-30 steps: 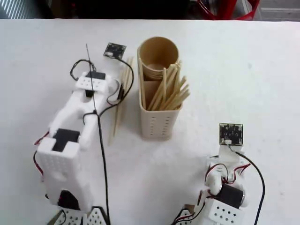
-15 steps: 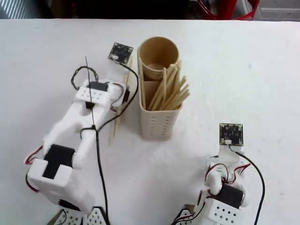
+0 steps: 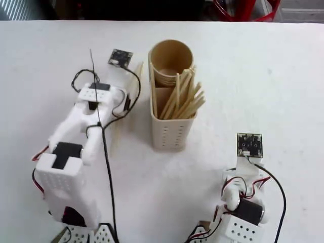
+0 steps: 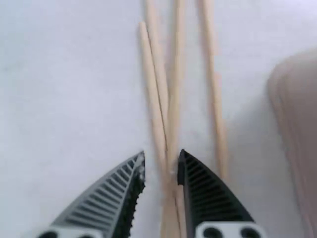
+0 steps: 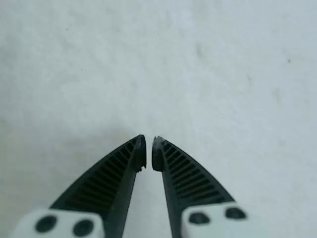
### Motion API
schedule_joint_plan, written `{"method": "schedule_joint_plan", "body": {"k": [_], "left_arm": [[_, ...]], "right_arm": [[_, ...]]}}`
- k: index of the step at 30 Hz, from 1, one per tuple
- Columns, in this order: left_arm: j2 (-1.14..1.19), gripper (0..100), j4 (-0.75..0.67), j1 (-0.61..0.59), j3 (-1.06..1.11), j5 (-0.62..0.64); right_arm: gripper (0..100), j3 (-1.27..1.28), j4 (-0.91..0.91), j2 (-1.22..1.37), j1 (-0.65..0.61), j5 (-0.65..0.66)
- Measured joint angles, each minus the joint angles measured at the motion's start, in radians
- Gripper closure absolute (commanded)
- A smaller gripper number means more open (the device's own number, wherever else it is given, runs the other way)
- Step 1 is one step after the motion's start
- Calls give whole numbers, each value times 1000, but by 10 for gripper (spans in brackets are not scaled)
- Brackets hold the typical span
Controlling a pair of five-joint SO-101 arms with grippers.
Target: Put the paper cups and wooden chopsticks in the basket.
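Right claw: black ribbed plastic, two tapered fingers drawn together with only a sliver between the tips, holding nothing. It hangs over bare table, a white, faintly speckled surface, at the near edge where the right arm sits folded.

Left arm: white moulded shells with dotted panels and black cable, stretched forward along the basket's left side.

Left claw: same black ribbed fingers, parted, tips set down on either side of the loose chopsticks. Whether the fingers press them cannot be told.

Loose chopsticks: several thin, pale, round wooden sticks lying flat on the table, roughly parallel, two crossing, just beside the basket.

Basket: cream plastic, tall, rounded oblong, perforated lower wall, standing upright at mid-table.

Stored chopsticks: a bundle leaning aslant in the basket's nearer part, ends fanning over its right rim.

Paper cups: tan, round, nested in a stack, upright in the basket's farther part.
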Motion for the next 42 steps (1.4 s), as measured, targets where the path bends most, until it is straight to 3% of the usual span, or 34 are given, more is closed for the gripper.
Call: {"method": "schedule_joint_plan", "body": {"k": [13,20,35,42], "left_arm": [[5,874,25,-2,-5,0],[8,976,25,0,-5,0],[6,978,55,2,-17,0],[-189,978,106,0,66,0]], "right_arm": [[963,0,0,0,0,0],[963,0,0,0,0,0],[963,0,0,0,0,0],[963,0,0,0,0,0]]}}
